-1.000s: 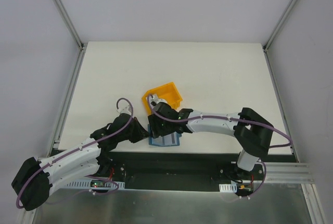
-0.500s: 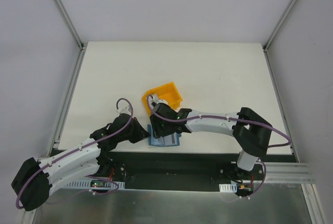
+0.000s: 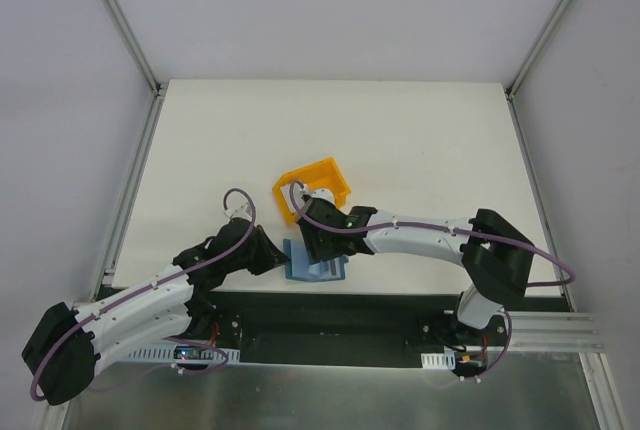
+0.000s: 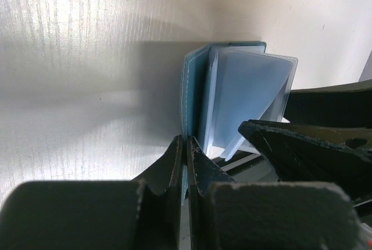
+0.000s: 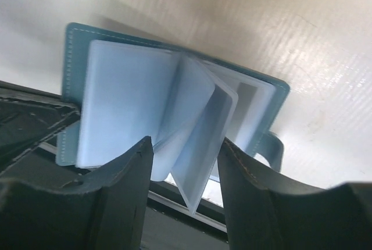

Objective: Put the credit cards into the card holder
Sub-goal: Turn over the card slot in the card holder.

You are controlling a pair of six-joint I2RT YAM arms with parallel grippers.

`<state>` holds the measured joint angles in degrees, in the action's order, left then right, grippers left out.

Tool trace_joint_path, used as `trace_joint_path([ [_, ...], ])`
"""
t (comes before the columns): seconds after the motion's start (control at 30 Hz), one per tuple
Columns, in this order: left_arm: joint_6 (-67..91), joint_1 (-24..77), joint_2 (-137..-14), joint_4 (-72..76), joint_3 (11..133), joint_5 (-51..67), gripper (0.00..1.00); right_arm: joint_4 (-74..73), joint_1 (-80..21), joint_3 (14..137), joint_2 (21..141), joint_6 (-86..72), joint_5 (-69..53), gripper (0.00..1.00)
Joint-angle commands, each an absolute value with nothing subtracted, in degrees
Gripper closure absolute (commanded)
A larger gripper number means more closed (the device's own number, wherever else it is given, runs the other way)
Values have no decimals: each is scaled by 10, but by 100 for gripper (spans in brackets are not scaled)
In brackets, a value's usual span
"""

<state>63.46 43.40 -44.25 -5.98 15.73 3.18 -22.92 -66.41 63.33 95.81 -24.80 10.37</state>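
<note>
Overhead, pale walls enclose a white table; at its near edge the left gripper pinches the teal cover of the open card holder, just before the yellow bin. Since a second ago the right gripper has edged rightward. Only its wrist view shows its jaws spread astride the clear pocket leaves.

White table — matte, faintly ribbed surface. On it a yellow bin near the middle, turned at an angle to the table edges. A teal-blue card holder lies open at the near edge, close in front of the bin — clear pocket leaves fanned up.
</note>
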Motion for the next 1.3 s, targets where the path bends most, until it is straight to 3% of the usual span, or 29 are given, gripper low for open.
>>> trace_joint_path([
  [0.0, 634, 429, -446, -58, 156, 38, 100, -291, -666, 662, 952, -241, 139, 49],
  [0.53, 635, 428, -450, -58, 152, 37, 100, -400, -695, 758, 1028, -235, 190, 33],
  [0.63, 635, 429, -448, -58, 151, 37, 100, -431, -703, 780, 1040, -232, 219, 23],
  [0.83, 635, 429, -450, -58, 150, 39, 100, -438, -712, 797, 1056, -227, 218, 16],
  [1.07, 642, 428, -439, -58, 139, 39, 100, -379, -715, 788, 1062, -221, 143, 23],
  [1.27, 666, 429, -430, -59, 118, 23, 100, -241, -710, 720, 990, -235, 78, 27],
])
